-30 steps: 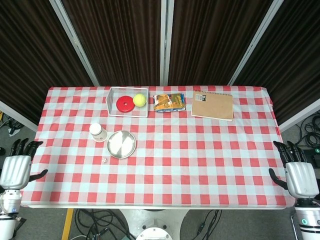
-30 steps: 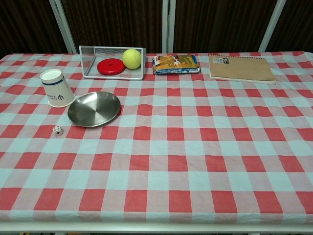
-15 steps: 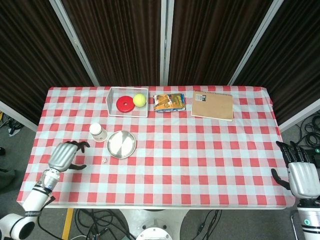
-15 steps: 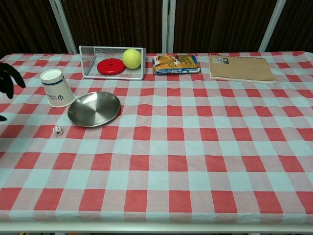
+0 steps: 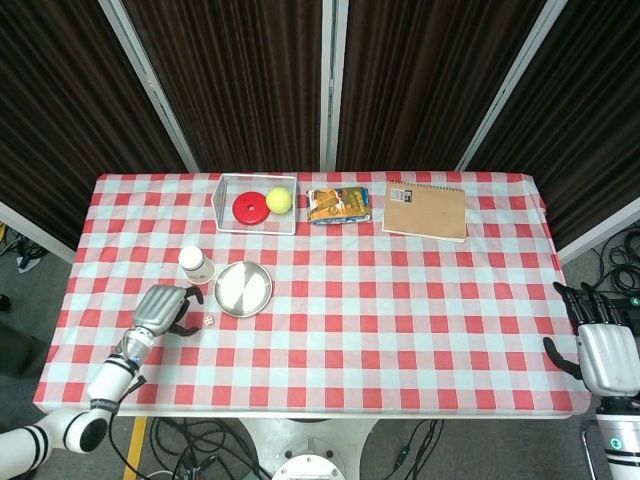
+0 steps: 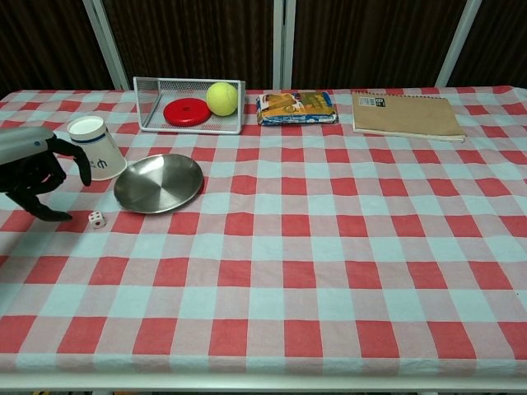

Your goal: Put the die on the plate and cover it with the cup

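A small white die [image 5: 208, 320] [image 6: 96, 219] lies on the checked cloth just in front of the round metal plate [image 5: 243, 288] [image 6: 158, 182]. An upturned white paper cup [image 5: 196, 264] [image 6: 96, 147] stands left of the plate. My left hand [image 5: 165, 309] [image 6: 33, 175] hovers over the cloth just left of the die, fingers apart and curved downward, holding nothing. My right hand [image 5: 603, 352] hangs past the table's right front corner, fingers spread and empty; the chest view does not show it.
A wire basket [image 5: 256, 204] [image 6: 189, 105] at the back holds a red disc [image 6: 187, 111] and a tennis ball [image 6: 221, 98]. A snack packet [image 5: 338, 205] [image 6: 296, 108] and a brown notebook [image 5: 425, 210] [image 6: 403, 114] lie to its right.
My left hand has swung in from beyond the table's left edge to a spot just beside the die. The right hand has barely moved.
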Tool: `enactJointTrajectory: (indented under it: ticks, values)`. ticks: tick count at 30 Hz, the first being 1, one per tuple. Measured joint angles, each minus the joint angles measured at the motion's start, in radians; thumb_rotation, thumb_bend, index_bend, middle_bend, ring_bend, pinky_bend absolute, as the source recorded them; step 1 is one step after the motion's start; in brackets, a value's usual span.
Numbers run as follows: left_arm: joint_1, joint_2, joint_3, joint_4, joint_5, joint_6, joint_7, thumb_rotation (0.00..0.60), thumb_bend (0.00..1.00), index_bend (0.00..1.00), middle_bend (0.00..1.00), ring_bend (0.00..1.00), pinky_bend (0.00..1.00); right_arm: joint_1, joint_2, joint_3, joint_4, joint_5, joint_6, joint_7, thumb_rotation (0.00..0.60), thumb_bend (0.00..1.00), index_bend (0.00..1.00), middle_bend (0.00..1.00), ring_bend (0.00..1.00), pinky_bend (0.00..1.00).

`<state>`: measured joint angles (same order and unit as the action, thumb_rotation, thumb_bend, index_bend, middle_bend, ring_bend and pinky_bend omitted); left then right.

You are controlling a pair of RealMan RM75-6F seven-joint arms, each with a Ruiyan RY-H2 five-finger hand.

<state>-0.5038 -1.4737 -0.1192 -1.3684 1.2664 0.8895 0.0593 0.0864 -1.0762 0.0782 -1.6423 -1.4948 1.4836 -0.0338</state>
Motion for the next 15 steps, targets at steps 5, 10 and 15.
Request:
enactJointTrajectory:
  ticks: [5,10,15]
  values:
    - [-0.008,-0.023,-0.005,-0.009,-0.097,-0.029,0.041,0.6,0.2,0.44,0.86,0.87,0.95,-0.001,0.003,-0.003,0.006,-0.007,0.0,0.019,0.6,0.23,0.1,0.16,0.05,0.12]
    - [-0.018,-0.045,-0.011,-0.015,-0.162,-0.034,0.084,0.6,0.23,0.44,0.87,0.87,0.95,-0.005,0.002,-0.005,0.01,-0.007,0.003,0.029,0.6,0.23,0.1,0.16,0.05,0.12]
    - [-0.034,-0.053,-0.008,-0.018,-0.198,-0.057,0.103,0.6,0.27,0.45,0.87,0.87,0.95,-0.006,0.0,-0.008,0.014,-0.006,0.001,0.041,0.6,0.17,0.1,0.16,0.05,0.12]
